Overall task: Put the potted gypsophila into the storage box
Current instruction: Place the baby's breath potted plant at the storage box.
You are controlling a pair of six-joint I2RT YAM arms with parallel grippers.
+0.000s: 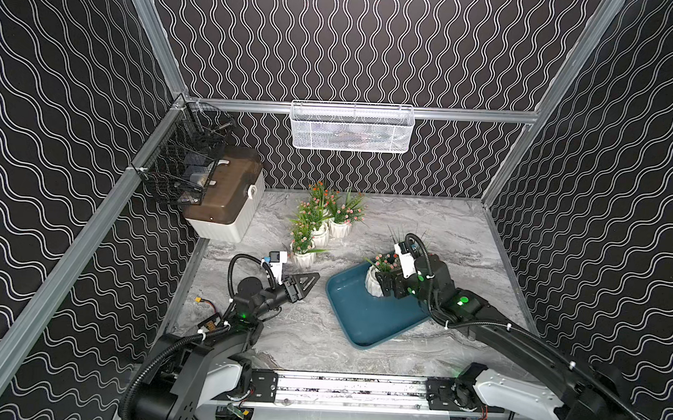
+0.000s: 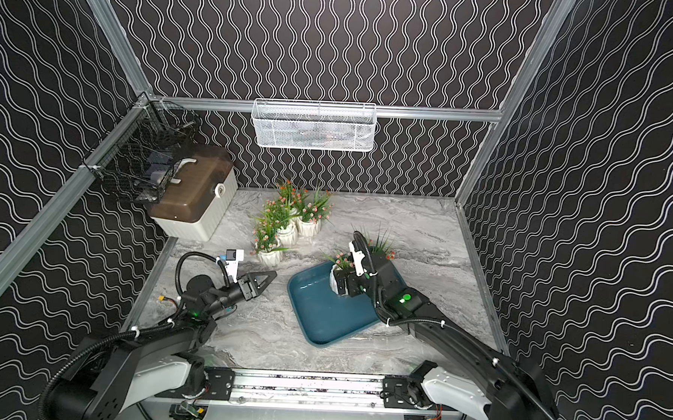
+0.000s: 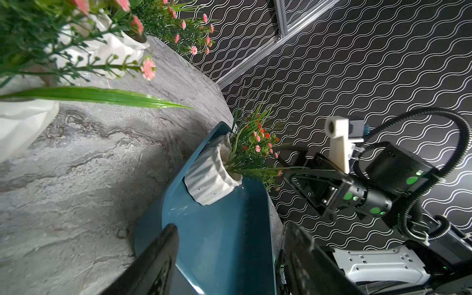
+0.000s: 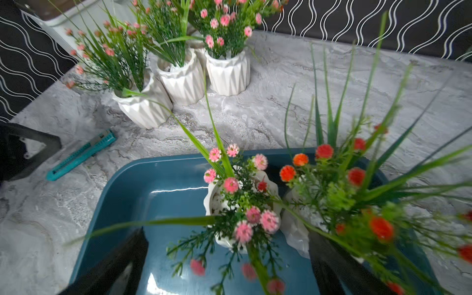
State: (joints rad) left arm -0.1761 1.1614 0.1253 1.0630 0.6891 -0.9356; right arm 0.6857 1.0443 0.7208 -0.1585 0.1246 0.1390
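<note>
Currently the storage box [image 1: 365, 321], a shallow dark-teal tray lying on the marble table [image 1: 313, 346], is holding two of the potted gypsophila at its far end. One is a pink-flowered pot [image 4: 224, 201]. Just beside it is a red-and-orange-flowered pot [image 4: 342, 194], which the right arm is largely hiding in both top views.

The right gripper [image 4: 227, 237] is hanging over the pink-flowered pot with its jaws spread wide, one finger on each side and neither visibly pressing on it. The left gripper [image 1: 309, 279] is hovering above the table between the tray and the outside pots, with its jaws somewhat parted and gripping nothing.

Outside the box, three white ribbed pots are standing close together near the back wall: the nearest pot [image 1: 303, 258], the middle pot [image 1: 320, 236] and the farther pot [image 1: 340, 229]. Behind them a fourth clump of flowers [image 1: 319, 190] is rising, its pot almost wholly hidden.

One white box with a brown lid [image 1: 226, 202] is sitting shut in the far left corner, its contents not showing. One white mesh basket [image 1: 350, 129] on the back rail and one black wire basket [image 1: 181, 165] on the left rail are each holding things too indistinct to name. One teal utility knife [image 4: 81, 153] is lying on the table.
</note>
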